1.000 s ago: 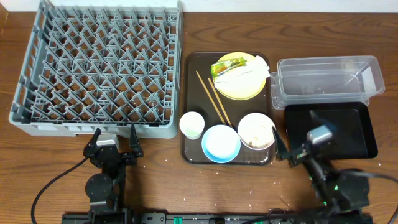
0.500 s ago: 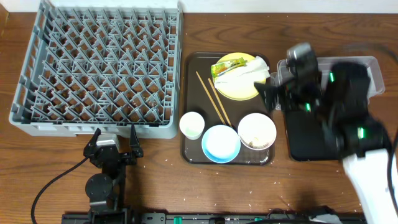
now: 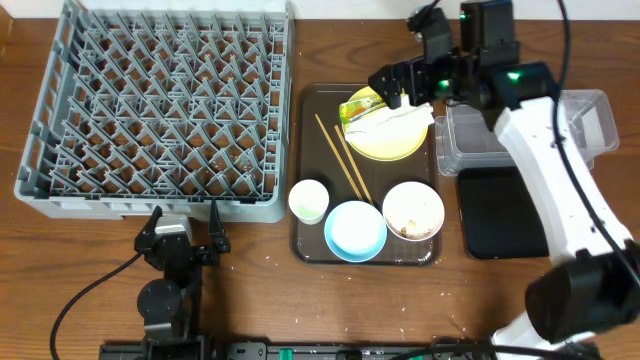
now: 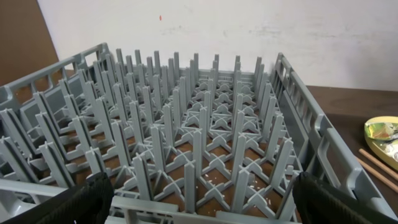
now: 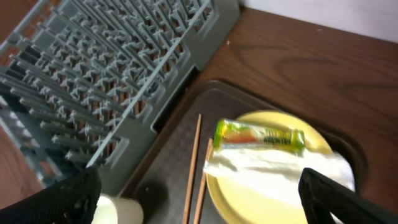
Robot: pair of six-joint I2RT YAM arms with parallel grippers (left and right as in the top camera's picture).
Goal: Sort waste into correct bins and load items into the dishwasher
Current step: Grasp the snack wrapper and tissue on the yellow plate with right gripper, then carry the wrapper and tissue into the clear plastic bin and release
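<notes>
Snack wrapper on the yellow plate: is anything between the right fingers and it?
Nothing visible is in the way. The snack wrapper lies uncovered on the far side of the plate, with the open right gripper above it. The napkin touches its near edge without covering it, so a wide grasp might catch both.

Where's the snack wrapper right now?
Overhead view: the snack wrapper lies on the yellow plate's far-left part, next to the white napkin, at the brown tray's far end, right gripper close by.

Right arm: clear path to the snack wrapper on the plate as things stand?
Likely yes. The right hand hovers open over the wrapper, which lies uncovered on the plate; only the napkin lies alongside it.
</notes>
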